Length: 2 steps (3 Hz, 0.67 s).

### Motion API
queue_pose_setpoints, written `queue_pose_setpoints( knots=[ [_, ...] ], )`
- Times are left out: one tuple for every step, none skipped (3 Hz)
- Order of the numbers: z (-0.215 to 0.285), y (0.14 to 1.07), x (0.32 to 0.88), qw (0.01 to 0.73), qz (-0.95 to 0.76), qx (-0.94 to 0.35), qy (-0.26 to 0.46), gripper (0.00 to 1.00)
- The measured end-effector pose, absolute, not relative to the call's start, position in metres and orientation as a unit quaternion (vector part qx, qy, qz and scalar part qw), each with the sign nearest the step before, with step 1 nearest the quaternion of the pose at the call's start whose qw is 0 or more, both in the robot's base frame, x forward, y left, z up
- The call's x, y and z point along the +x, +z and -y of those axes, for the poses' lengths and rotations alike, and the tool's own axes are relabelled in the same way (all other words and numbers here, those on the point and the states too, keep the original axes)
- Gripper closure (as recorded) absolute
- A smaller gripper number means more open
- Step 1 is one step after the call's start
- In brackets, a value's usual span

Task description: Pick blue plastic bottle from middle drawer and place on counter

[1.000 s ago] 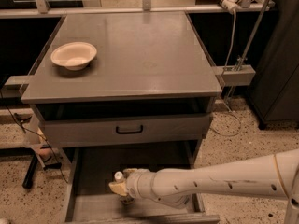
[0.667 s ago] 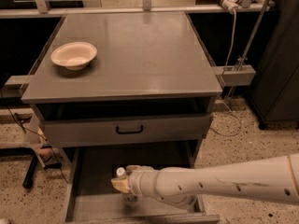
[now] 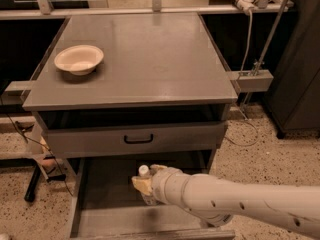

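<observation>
The blue plastic bottle (image 3: 144,172) stands upright with its white cap on top, over the floor of the open middle drawer (image 3: 102,196). My gripper (image 3: 142,185) reaches in from the lower right on a cream arm. Its tan fingers (image 3: 138,183) are closed around the bottle's body just below the cap, and most of the label is hidden behind them. The grey counter (image 3: 150,59) is above, at the top of the cabinet.
A cream bowl (image 3: 79,59) sits on the counter's left side. A closed drawer front with a black handle (image 3: 138,139) overhangs the open drawer. Cables and a metal bracket (image 3: 252,79) are at the right, and dark cabinets stand beyond.
My gripper has moved up and slightly right inside the drawer, and the bottle with its white cap now shows in the fingers.
</observation>
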State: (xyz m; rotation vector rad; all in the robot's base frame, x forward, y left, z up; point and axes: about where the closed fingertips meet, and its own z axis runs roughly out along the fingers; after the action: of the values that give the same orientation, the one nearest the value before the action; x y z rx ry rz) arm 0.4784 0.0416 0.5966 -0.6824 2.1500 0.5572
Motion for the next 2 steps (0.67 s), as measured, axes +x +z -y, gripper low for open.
queue_pose_setpoints(
  knots=[
    [-0.015, 0.638, 0.491, 0.411, -0.854, -0.249, 0.201, 1.0],
    [0.002, 0.68, 0.502, 0.416, -0.856, -0.245, 0.187, 1.0]
  ],
)
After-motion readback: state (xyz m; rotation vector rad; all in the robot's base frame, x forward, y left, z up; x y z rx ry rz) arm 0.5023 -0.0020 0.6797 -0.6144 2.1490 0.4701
